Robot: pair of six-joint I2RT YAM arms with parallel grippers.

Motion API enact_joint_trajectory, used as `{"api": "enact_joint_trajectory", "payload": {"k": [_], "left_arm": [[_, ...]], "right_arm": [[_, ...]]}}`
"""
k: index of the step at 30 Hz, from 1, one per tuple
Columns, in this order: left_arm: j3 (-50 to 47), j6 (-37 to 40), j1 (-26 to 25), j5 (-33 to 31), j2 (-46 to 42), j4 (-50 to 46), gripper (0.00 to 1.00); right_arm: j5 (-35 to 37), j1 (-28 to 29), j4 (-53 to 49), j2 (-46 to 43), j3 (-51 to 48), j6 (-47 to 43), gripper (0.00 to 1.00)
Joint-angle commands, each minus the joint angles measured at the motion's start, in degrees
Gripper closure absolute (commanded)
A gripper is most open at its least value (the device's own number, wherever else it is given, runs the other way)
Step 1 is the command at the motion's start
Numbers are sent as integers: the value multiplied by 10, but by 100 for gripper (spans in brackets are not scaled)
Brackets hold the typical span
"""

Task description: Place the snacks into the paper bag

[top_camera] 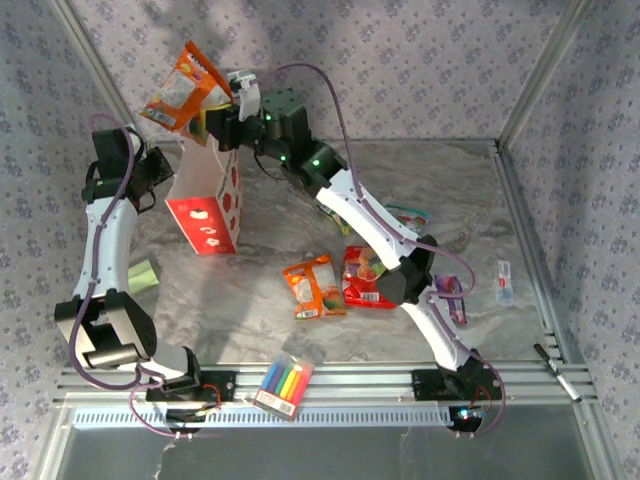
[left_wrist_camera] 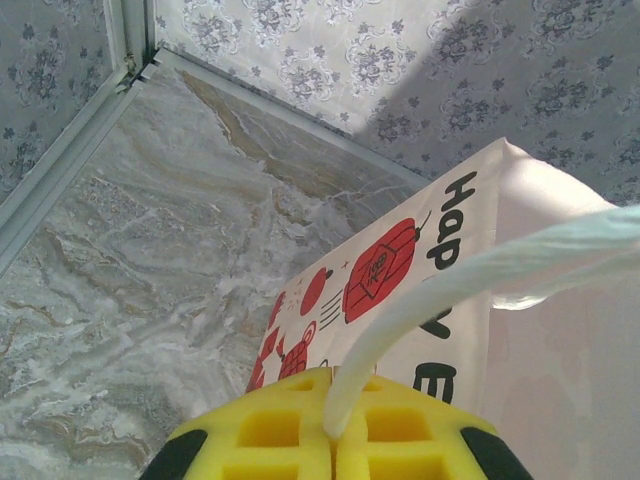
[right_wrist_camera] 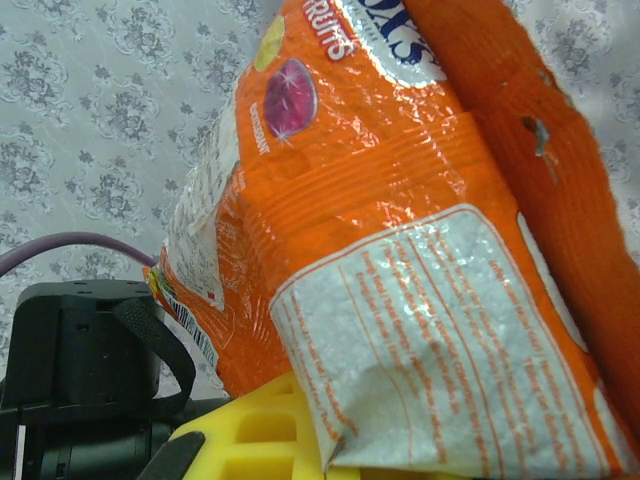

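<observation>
Orange snack (top_camera: 181, 92) pinched by right hand (top_camera: 226, 104) above paper bag (top_camera: 208, 212), left hand (left_wrist_camera: 335, 437) pinching handle (left_wrist_camera: 430, 290)

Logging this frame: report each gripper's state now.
Left gripper: shut on the string handle of the paper bag.
Right gripper: shut on an orange snack packet.

Marble table (top_camera: 440, 185), paper bag (top_camera: 207, 205), snack packets (top_camera: 315, 287)
</observation>
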Motion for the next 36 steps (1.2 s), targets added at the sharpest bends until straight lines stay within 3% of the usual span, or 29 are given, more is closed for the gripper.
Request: {"api": "enact_joint_trajectory", "payload": {"k": [1,36], "left_arm": [[4,-1,3,13,-22,5,94],[27,10,15,3,-31,-14,95]], "right_arm": [[-20,6,66,10,19,17,100],[65,17,-80,41,-5,-63,100]]}}
